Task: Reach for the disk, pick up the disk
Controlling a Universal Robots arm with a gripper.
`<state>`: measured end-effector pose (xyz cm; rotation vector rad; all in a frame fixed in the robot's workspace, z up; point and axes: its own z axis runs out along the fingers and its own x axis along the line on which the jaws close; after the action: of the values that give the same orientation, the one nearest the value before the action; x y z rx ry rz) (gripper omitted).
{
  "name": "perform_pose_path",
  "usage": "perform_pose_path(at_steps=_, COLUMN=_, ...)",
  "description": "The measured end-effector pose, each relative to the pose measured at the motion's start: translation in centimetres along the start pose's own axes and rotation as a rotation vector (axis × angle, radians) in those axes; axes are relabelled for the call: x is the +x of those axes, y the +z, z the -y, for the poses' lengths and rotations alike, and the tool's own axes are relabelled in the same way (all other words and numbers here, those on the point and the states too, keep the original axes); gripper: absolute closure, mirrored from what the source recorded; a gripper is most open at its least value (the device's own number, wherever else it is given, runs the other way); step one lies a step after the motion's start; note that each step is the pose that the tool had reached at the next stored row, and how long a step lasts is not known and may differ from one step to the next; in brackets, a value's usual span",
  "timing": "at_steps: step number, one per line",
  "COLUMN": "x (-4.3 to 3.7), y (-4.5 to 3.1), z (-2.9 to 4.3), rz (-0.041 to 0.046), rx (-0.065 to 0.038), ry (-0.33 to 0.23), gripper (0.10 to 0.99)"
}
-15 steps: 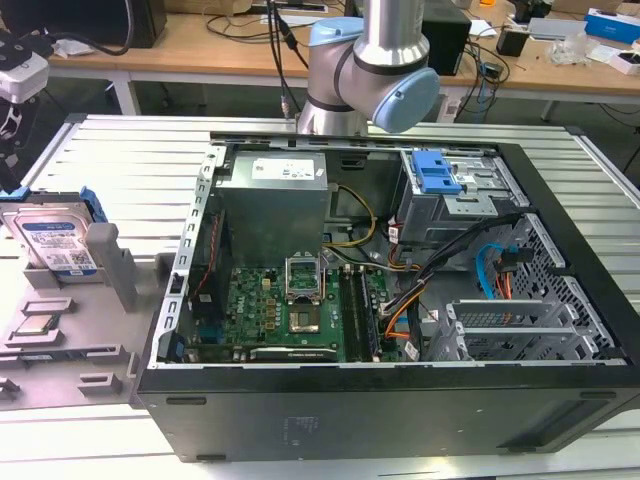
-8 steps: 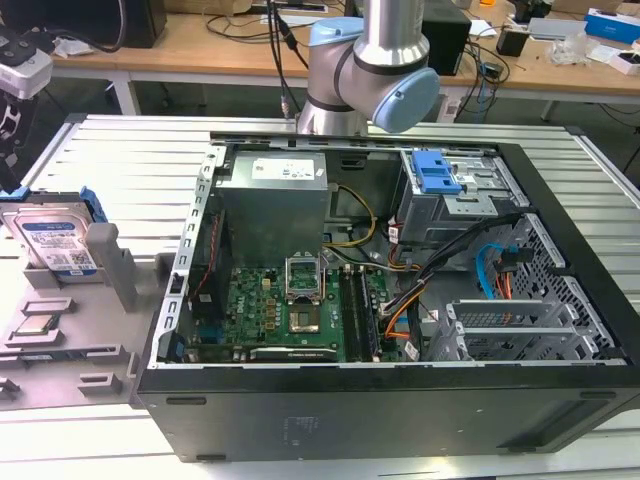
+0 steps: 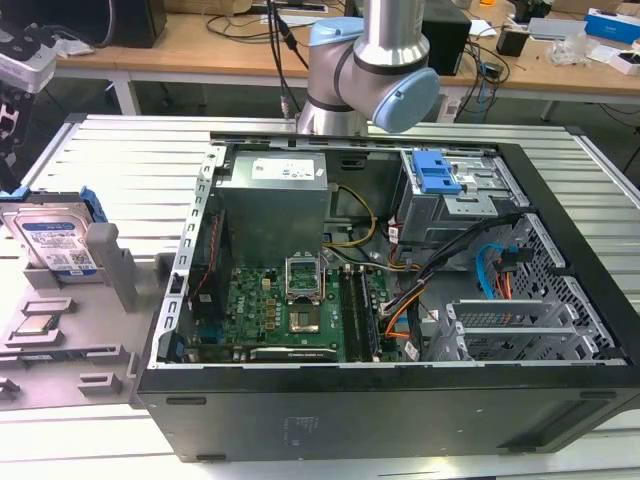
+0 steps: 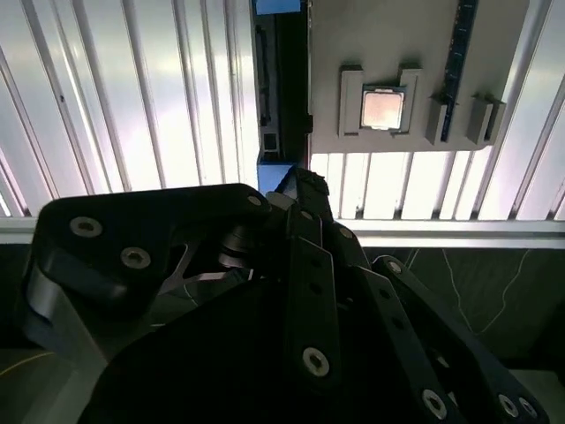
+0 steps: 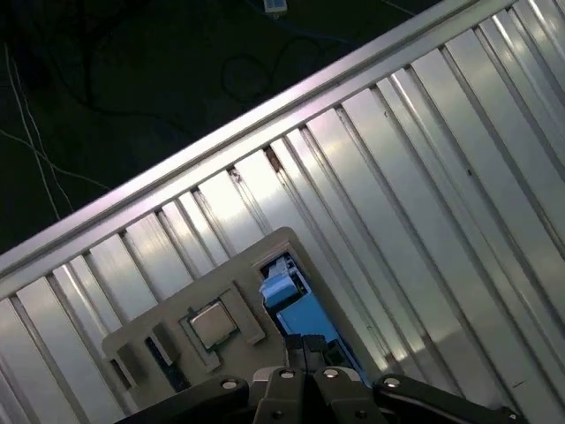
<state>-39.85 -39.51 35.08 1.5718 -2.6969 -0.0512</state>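
Note:
The disk [image 3: 55,245] is a silver hard drive with a white-and-blue label and a blue frame. It stands on edge in a grey holder [image 3: 70,350] at the exterior view's left. In the second wrist view the disk [image 4: 281,88] appears edge-on just past my gripper [image 4: 300,181]. In the first wrist view its blue frame [image 5: 296,309] lies right beyond the gripper [image 5: 307,346]. The fingers sit pressed together with nothing between them, a short way above the disk and apart from it.
A small square silver CPU chip [image 4: 382,108] sits in the holder beside the disk. A large open computer case [image 3: 400,300] fills the middle of the ribbed metal table [image 3: 130,160]. The arm's base [image 3: 370,80] stands behind the case. The table's edge [image 5: 221,141] runs close to the holder.

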Motion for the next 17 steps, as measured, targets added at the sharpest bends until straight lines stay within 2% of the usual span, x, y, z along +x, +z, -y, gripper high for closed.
perform_pose_path(at_steps=3, x=0.0, y=0.0, z=0.0, rz=-0.0012, rx=0.0, ry=-0.031, gripper=0.98)
perform_pose_path(at_steps=12, x=0.0, y=0.0, z=0.0, rz=-0.0065, rx=0.0, ry=-0.169, gripper=0.98)
perform_pose_path(at_steps=17, x=0.0, y=0.0, z=0.0, rz=-0.008, rx=0.0, ry=-0.211, gripper=0.98)
